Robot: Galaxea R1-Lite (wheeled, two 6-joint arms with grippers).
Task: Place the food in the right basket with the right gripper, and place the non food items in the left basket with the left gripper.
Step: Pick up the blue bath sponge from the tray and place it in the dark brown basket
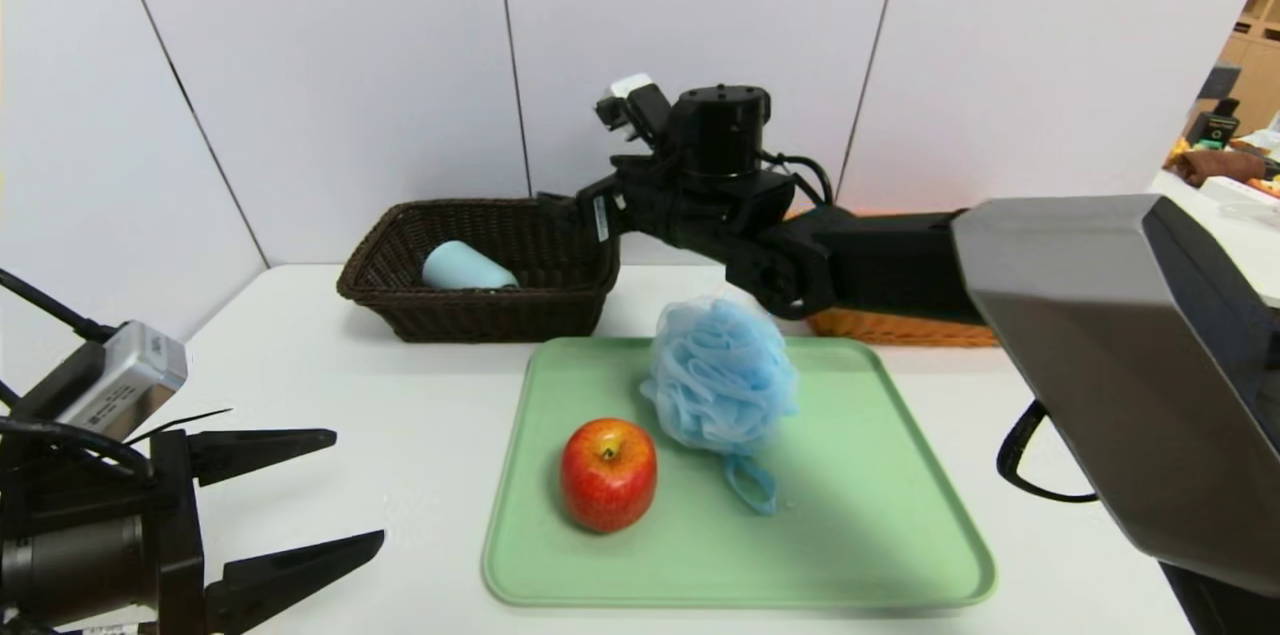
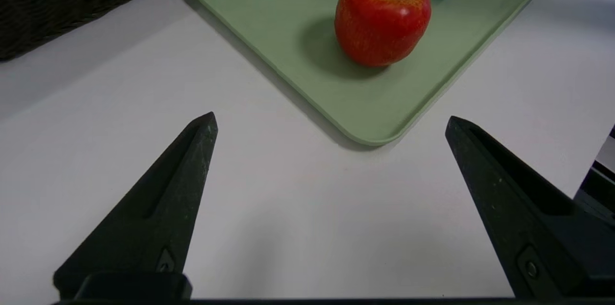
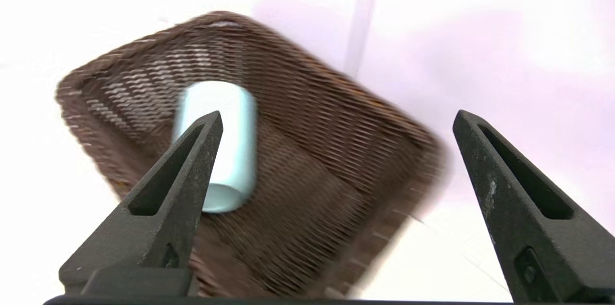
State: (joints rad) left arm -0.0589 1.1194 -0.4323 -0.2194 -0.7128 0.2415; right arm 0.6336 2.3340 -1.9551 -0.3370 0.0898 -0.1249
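Here white table (image 1: 400,475); green tray (image 1: 880,515); white wall panels (image 1: 350,65).

Red apple (image 1: 608,473) w/ yellowish streaks near the stem. Light-blue mesh puff (image 1: 722,377), same blue on its ribbon loop. Pale green tray (image 1: 880,515), plain. White table (image 1: 400,435). Left basket (image 1: 480,310) dark brown, tight woven pattern; pale blue-grey cup (image 1: 465,268) inside. Right basket (image 1: 900,327) orange-tan weave, only a strip showing. Both grippers black: left (image 1: 345,487), right (image 3: 336,120).
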